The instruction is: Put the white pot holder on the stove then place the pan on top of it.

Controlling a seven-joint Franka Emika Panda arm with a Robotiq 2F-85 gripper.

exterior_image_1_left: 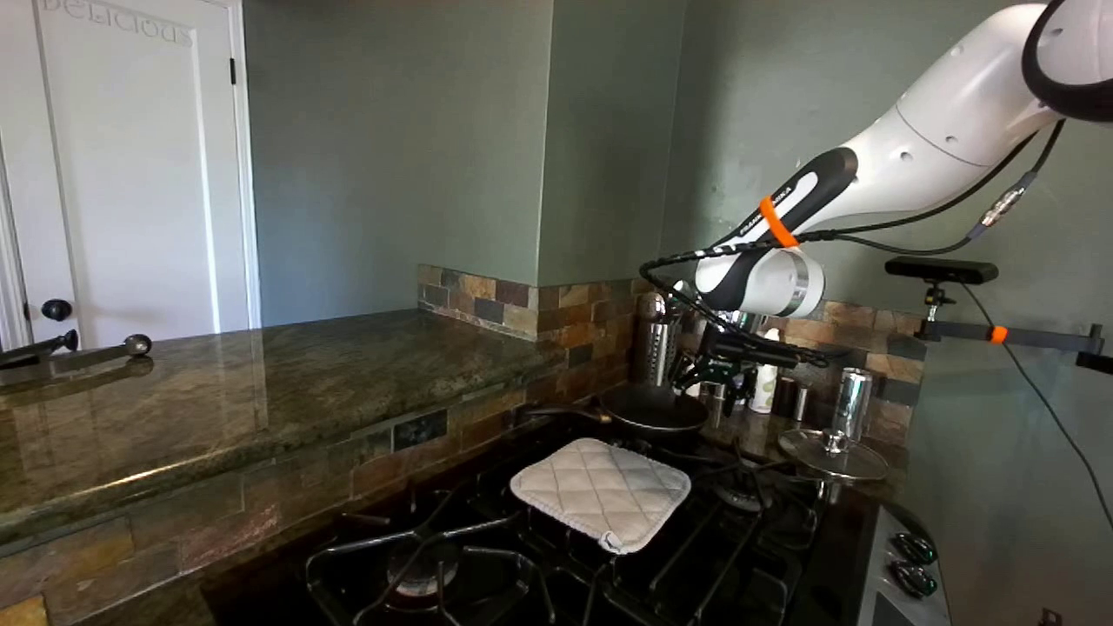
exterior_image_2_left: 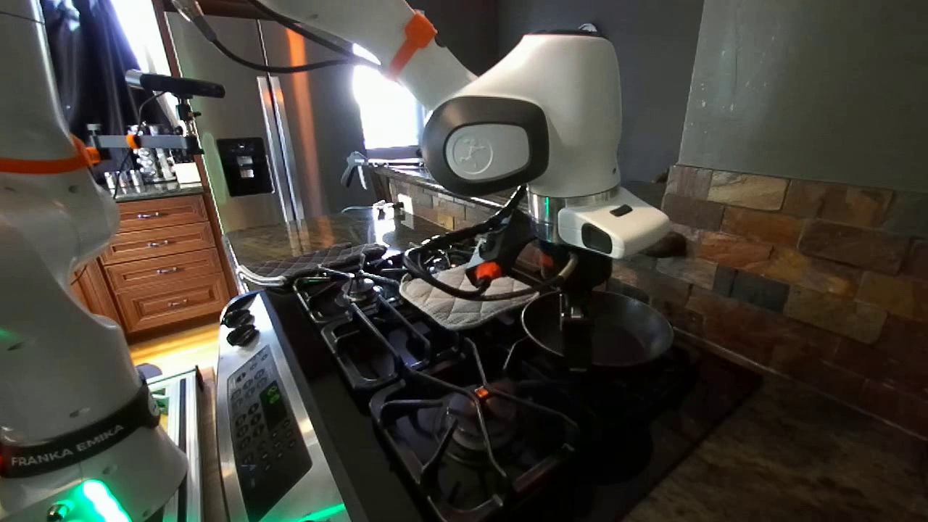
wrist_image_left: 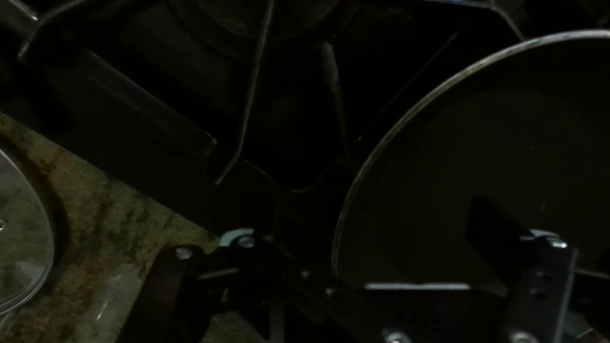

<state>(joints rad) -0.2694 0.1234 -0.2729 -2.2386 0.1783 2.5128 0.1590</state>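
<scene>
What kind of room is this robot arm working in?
A kitchen, most likely in a home: there's a gas stove with a white pot holder lying on it, a dark frying pan, and a steel refrigerator in the background.

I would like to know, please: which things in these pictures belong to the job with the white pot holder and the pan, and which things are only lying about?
Belonging to the job:
white pot holder, lying on the stove
pan, not yet on the pot holder

Only lying about:
glass lid
shiny metal cylinder
white bottle
dark quilted cloth
</scene>
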